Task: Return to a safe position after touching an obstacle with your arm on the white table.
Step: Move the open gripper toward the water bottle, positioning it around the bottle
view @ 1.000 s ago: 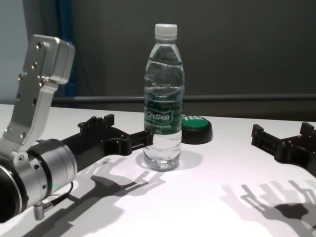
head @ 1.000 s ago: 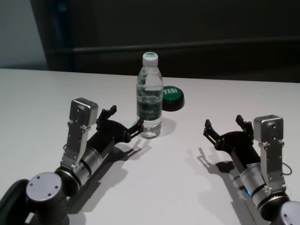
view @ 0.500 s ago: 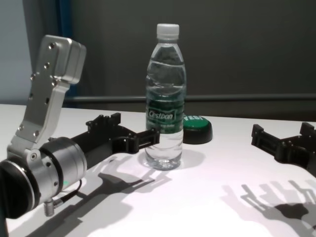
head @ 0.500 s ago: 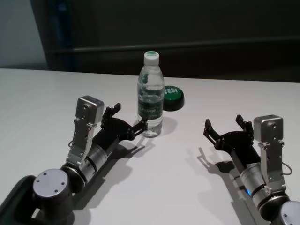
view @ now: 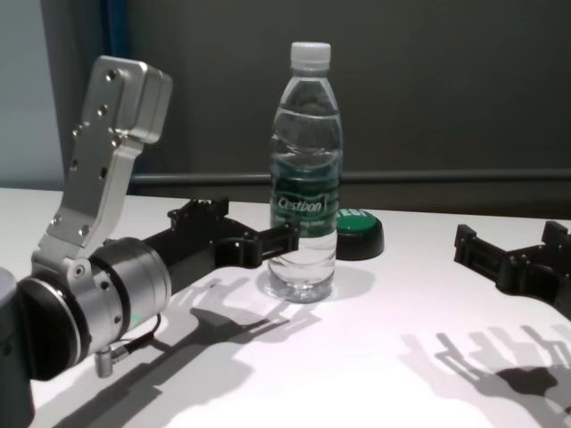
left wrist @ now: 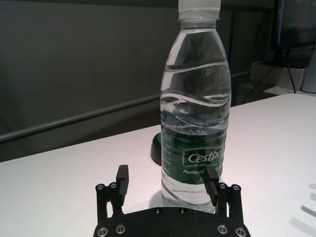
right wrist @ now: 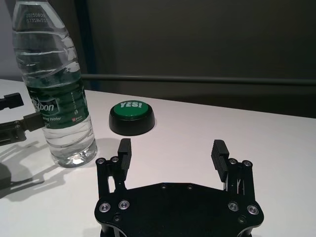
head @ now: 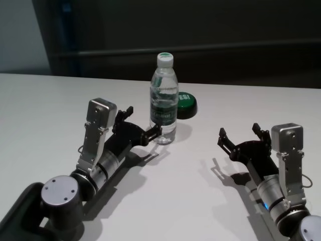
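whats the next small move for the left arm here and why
Probably a short retreat straight back toward the robot. The left gripper is open, with one finger against the upright bottle on the white table, so contact looks made. Pulling straight back should avoid tipping it. The right gripper rests open, apart.

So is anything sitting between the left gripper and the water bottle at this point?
Nothing visible. The open left gripper is right at the water bottle, one finger against its lower body. The green button sits behind the bottle, and the right gripper waits apart over the white table.
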